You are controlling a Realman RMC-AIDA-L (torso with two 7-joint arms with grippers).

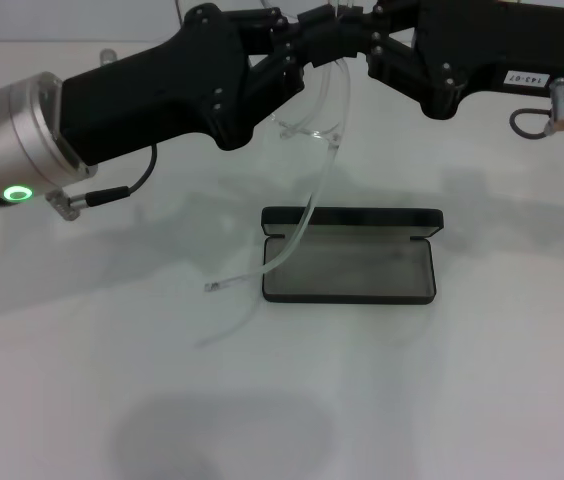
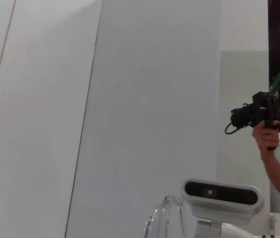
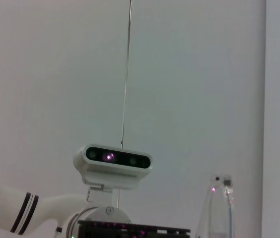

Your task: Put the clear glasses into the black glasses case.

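Note:
The clear glasses [image 1: 314, 128] hang in the air above the far side of the table, held up between my two grippers. My left gripper [image 1: 297, 55] grips them from the left and my right gripper [image 1: 367, 50] from the right, fingertips almost meeting. One thin clear arm [image 1: 292, 240] swings down across the left end of the black glasses case [image 1: 362, 270], its tip well above the table. The case lies open on the white table below, grey lining up, lid standing at the back. A piece of the glasses [image 2: 165, 218] shows in the left wrist view, and a clear arm tip [image 3: 225, 198] in the right wrist view.
The white table [image 1: 482, 380] stretches around the case. Each wrist view looks at my other arm's wrist camera [image 2: 222, 193] [image 3: 112, 161] against a pale wall. A person holding a camera [image 2: 264, 119] stands at the edge of the left wrist view.

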